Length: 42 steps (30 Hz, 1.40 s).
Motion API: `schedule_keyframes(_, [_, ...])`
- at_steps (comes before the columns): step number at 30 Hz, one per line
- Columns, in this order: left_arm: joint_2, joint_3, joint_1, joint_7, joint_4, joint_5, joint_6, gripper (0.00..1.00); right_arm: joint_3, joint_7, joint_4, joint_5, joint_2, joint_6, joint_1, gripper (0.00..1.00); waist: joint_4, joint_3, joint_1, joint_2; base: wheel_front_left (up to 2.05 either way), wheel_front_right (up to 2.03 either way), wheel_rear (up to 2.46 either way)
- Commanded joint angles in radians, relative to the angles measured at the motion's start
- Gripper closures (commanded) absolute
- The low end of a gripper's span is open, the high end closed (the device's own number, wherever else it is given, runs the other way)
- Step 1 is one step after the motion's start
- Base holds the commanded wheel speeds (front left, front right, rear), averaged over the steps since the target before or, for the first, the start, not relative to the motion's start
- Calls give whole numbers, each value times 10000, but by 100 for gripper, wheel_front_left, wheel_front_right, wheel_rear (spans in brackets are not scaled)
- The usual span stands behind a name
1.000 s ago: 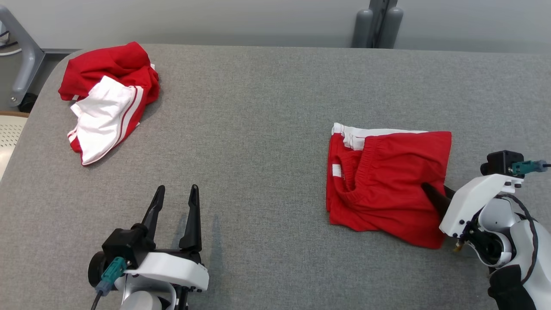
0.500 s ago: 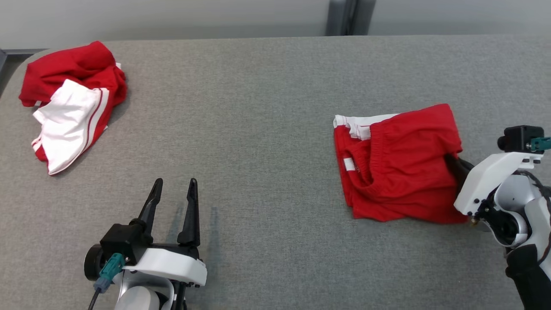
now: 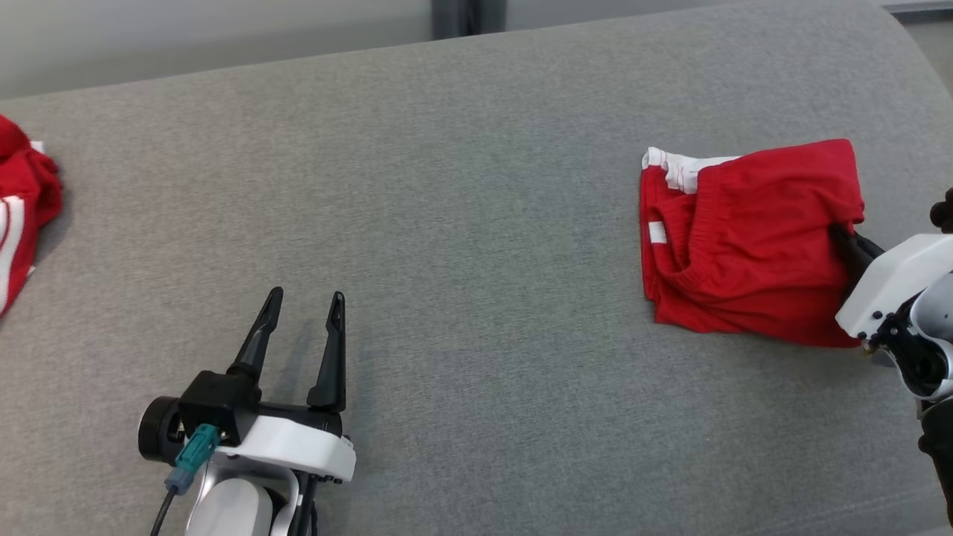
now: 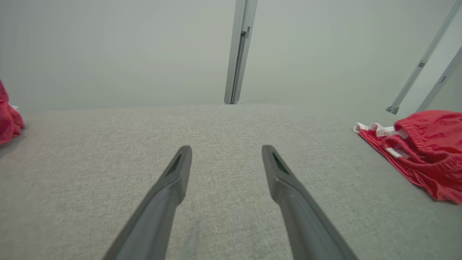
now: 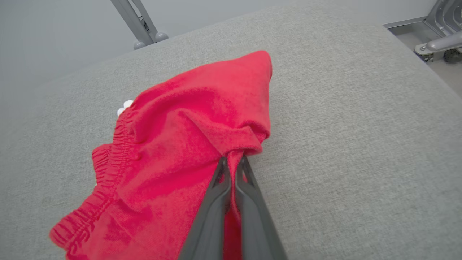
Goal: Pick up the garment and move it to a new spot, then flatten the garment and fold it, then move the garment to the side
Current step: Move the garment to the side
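The garment, red shorts (image 3: 744, 238) with an elastic waistband and white trim, lies folded on the grey table at the right. The shorts (image 4: 422, 155) also show at the right edge of the left wrist view. My right gripper (image 3: 845, 238) is shut on the shorts' right edge. In the right wrist view its fingers (image 5: 234, 173) pinch a raised fold of the red cloth (image 5: 187, 137). My left gripper (image 3: 304, 309) stands open near the front left, nothing between its fingers (image 4: 177, 173), well apart from the shorts.
A second red and white garment (image 3: 18, 216) lies at the far left edge of the grey table (image 3: 447, 186). The table's right rounded corner (image 5: 415, 47) is close beyond the shorts. A grey post (image 4: 238, 50) stands behind the table's far edge.
The camera has turned right, so the whole picture shifted left. My right gripper, shut on the shorts, has dragged them right and toward the far edge, bunching their right edge. The left gripper stays open.
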Motion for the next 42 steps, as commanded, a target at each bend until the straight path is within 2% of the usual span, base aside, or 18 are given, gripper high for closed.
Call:
schedule_keyframes(1, [107, -21, -217, -18, -58, 84, -86, 0, -59, -134, 34, -4, -62, 5, -169, 100, -506, 265, 0, 0, 0, 0, 0])
schedule_keyframes(6, [243, -155, -399, -12, -60, 238, -143, 0, -13, -401, 203, -53, 28, 5, -390, 100, -1031, 529, 0, 0, 0, 0, 0])
schedule_keyframes(12, [362, -304, -553, 49, -124, 315, -162, 0, 33, -798, 635, -111, 9, 3, -784, 100, -1136, 660, 0, 0, 0, 0, 0])
schedule_keyframes(18, [426, -421, -569, 72, -235, 348, -152, 0, 7, -1257, 1209, -436, -238, 5, -1250, 100, -856, 759, 0, 0, 0, 0, 0])
schedule_keyframes(34, [478, -581, -629, 56, -739, 308, 3, 0, -480, -1984, 3698, -1747, -1681, 3, -2998, 100, 229, 1337, 0, 0, 0, 0, 0])
schedule_keyframes(42, [445, -636, -663, 31, -832, 256, 78, 0, -750, -2567, 4783, -2424, -2015, 3, -3460, 100, 495, 1422, 0, 0, 0, 0, 0])
